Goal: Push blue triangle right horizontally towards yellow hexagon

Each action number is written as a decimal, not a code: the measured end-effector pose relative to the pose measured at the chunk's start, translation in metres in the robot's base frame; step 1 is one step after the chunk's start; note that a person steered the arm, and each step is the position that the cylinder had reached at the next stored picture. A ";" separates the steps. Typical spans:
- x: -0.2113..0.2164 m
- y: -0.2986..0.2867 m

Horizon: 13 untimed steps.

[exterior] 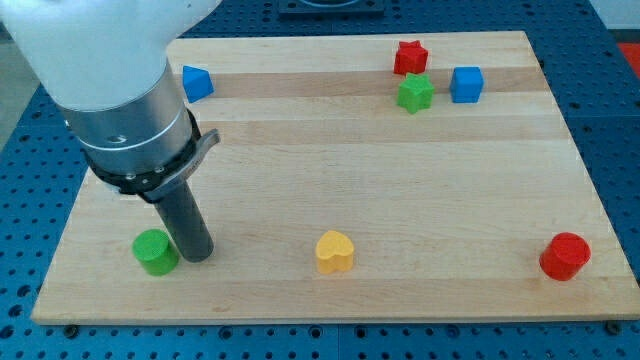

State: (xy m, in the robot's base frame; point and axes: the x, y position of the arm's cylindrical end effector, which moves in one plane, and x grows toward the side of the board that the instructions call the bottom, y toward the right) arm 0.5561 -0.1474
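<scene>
The blue triangle (pixel 197 82) lies near the board's top left corner. No yellow hexagon shows; the only yellow block is a heart (pixel 335 252) at the view's bottom centre. My tip (pixel 197 253) rests at the bottom left, far below the blue triangle, right beside a green cylinder (pixel 155 251) on its left. Whether they touch I cannot tell.
A red star (pixel 410 57), a green star (pixel 415 93) and a blue cube (pixel 466 85) cluster at the top right. A red cylinder (pixel 565 256) sits at the bottom right. The wooden board (pixel 330 170) ends at all four sides; the arm's body covers the left edge.
</scene>
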 end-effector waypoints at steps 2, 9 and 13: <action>0.000 -0.006; -0.094 -0.036; -0.208 0.081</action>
State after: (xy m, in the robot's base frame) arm 0.3480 -0.0662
